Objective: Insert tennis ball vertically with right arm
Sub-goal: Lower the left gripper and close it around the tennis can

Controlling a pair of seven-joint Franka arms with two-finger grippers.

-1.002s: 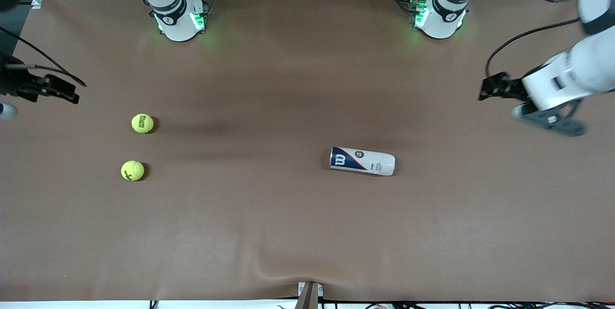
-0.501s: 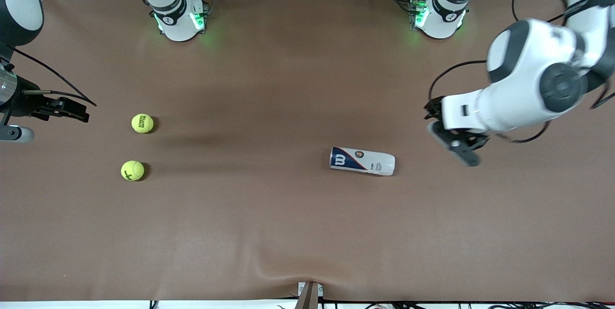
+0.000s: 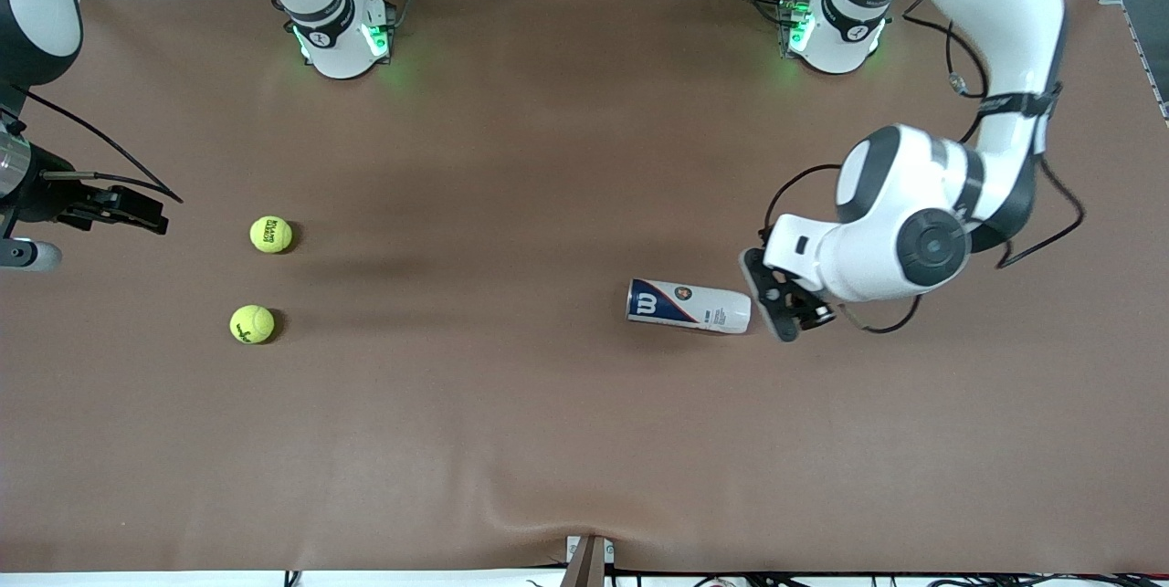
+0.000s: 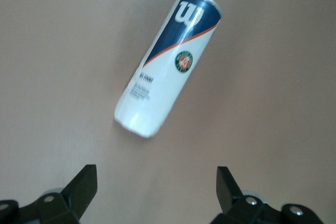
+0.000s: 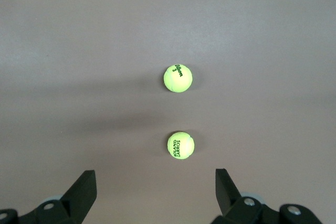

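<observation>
Left claw over the can's end, right claw waiting at the table's edge

Left claw (image 3: 784, 309) hangs spread wide just off the white end of the glossy cylindrical can (image 3: 689, 305), lying on its side on the matte brown table (image 3: 548, 441). Right claw (image 3: 110, 208), spread, waits; its wrist view shows both fuzzy yellow tennis balls (image 5: 178, 77) (image 5: 180, 145) toward the right arm's end.

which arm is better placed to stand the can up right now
Left. The left gripper hangs open right at the white end of the lying can. The right gripper, also open, is at the table's other end near the two tennis balls.
</observation>
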